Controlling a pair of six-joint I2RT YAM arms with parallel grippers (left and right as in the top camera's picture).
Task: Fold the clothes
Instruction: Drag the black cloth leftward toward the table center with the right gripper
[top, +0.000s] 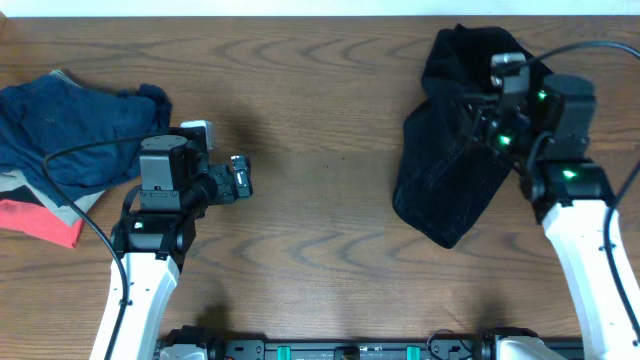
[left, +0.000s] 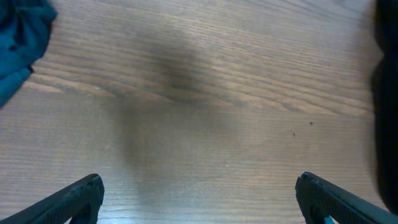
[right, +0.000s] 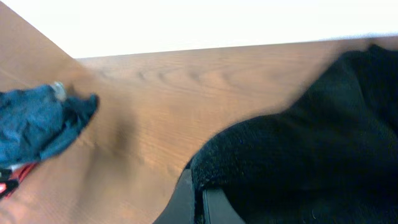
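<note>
**Black garment pinched at the right, left fingers spread over bare wood**

The black garment lies on the right half of the worktop. It is a dark, crumpled mass, wide at the top and narrowing to a blunt corner that points toward the near edge. Its upper part bunches up around the right arm's wrist. In the right wrist view the fuzzy black cloth fills the lower right of the frame. The right fingers are drawn nearly together, with only a thin seam between them, and a rounded fold of the garment is caught at their tips.

On the far left of the worktop, well apart from the black piece, is a rumpled blue garment. It rests on a small heap with a strip of beige cloth and a red garment showing beneath its near edge. The right wrist camera sees the same blue bundle at a distance, with a sliver of red below it.

The left fingers sit just right of that heap, over bare wood and pointing toward the middle of the worktop. They are spread wide and grip nothing. In the left wrist view the two tips sit at the opposite lower corners with only wood grain between them. A corner of blue fabric shows at the upper left of that view.
</note>
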